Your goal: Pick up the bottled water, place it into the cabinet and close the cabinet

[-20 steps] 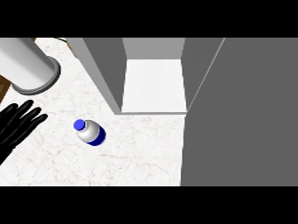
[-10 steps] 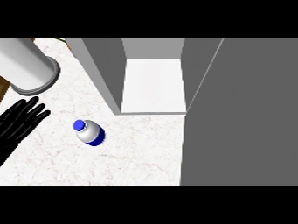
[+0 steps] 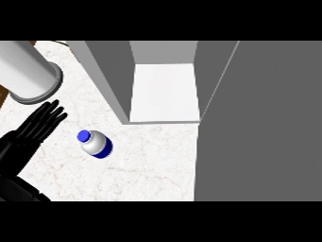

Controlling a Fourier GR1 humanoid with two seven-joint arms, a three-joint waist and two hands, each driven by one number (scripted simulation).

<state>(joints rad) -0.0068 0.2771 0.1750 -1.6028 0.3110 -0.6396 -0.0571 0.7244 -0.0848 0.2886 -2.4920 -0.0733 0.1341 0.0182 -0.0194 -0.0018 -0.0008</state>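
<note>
One left hand (image 3: pixel 20 142), wrist cut off at the edge, fingers (image 3: pixel 46 116) straight, just beside bottled water (image 3: pixel 96 144).

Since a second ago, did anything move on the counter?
The left hand slid a little farther up the counter, fingers straight, next to the bottled water but not touching it. Nothing was grabbed or let go. The bottled water, the open cabinet and the pale cylinder stayed put.

Left hand (image 3: pixel 15 147), fingers straight, just beside the bottled water (image 3: pixel 96 144).
</note>
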